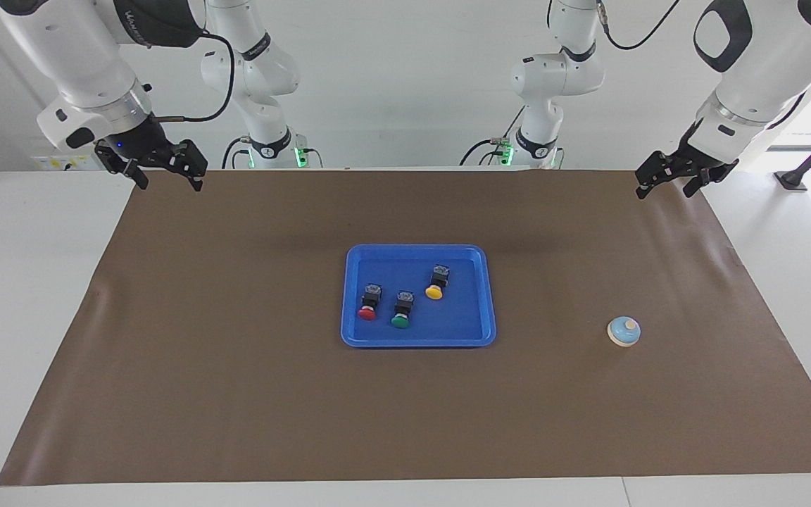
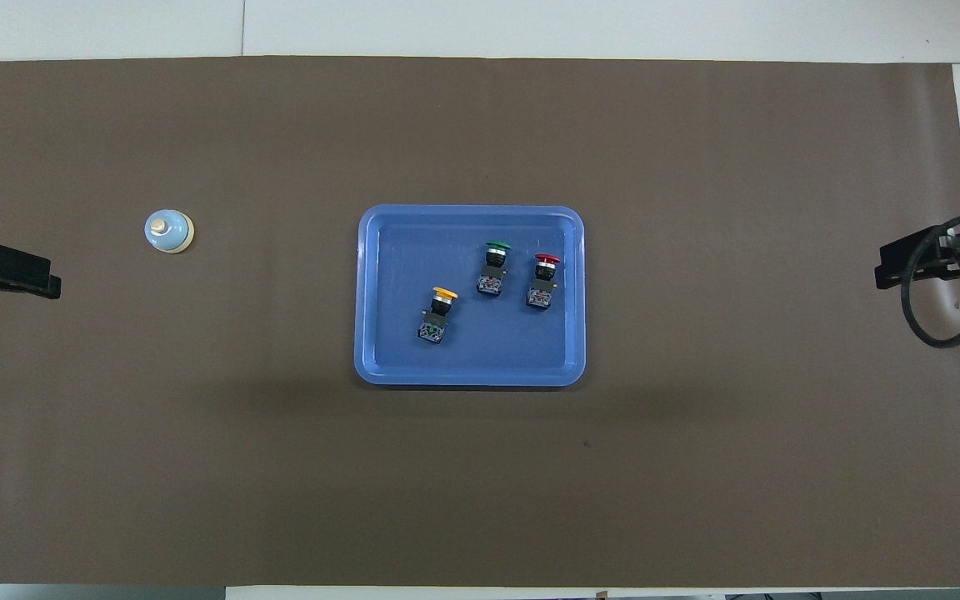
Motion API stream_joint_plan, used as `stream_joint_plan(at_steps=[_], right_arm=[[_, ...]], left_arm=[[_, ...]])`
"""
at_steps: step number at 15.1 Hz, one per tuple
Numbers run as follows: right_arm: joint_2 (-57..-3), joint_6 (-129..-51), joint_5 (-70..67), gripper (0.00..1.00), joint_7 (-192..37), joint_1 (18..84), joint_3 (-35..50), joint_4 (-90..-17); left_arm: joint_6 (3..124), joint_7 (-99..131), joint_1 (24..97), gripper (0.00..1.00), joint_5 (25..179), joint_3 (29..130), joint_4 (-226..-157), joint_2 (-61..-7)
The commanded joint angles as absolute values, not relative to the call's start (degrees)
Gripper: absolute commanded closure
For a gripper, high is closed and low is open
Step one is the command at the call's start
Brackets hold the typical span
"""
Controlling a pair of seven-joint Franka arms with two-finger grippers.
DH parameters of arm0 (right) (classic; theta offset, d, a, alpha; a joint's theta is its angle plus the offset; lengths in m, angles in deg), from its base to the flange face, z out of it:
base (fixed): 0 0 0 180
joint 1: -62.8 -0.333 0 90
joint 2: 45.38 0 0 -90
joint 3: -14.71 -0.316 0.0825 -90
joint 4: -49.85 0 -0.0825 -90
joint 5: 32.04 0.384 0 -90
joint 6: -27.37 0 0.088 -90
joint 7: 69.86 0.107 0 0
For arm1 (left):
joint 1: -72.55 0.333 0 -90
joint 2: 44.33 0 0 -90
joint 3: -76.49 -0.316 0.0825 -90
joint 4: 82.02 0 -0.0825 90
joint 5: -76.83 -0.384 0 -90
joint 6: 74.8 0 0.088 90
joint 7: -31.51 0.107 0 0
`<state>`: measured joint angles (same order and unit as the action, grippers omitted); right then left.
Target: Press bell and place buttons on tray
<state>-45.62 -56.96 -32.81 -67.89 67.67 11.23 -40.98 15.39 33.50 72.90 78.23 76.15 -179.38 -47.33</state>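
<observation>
The blue tray [image 1: 462, 320] lies in the middle of the brown mat. In it lie three buttons on their sides: the red button [image 1: 368, 308], the green button [image 1: 401, 315] and the yellow button [image 1: 436, 285]. In the overhead view the tray [image 2: 470, 212] shows the same yellow button [image 2: 438, 315], green button [image 2: 492, 268] and red button [image 2: 542, 282]. The light-blue bell [image 1: 624, 331] [image 2: 168, 230] stands alone toward the left arm's end. My left gripper [image 1: 664, 190] [image 2: 53, 287] hangs open over the mat's edge at its own end. My right gripper [image 1: 170, 183] [image 2: 882, 275] hangs open and holds nothing, over the mat's edge at its end.
The brown mat [image 1: 236, 394] covers most of the white table [image 1: 18, 296]. Two more robot arms stand at the table's edge between my arms' bases, one [image 1: 265, 91] nearer the right arm and one [image 1: 546, 84] nearer the left.
</observation>
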Motion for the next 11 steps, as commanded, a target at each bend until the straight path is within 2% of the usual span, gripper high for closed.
stream_joint_plan(at_steps=[1,11], right_arm=[[-46.6,-60.4,-31.5,0.00,-68.5,68.5,10.5,-43.9],[-47.5,-60.3,-31.5,0.00,-68.5,68.6,10.4,-44.2]], left_arm=[[15.4,32.9,72.6,0.00,77.9,76.0,-180.4,-48.5],[15.4,32.9,72.6,0.00,77.9,76.0,-180.4,-48.6]])
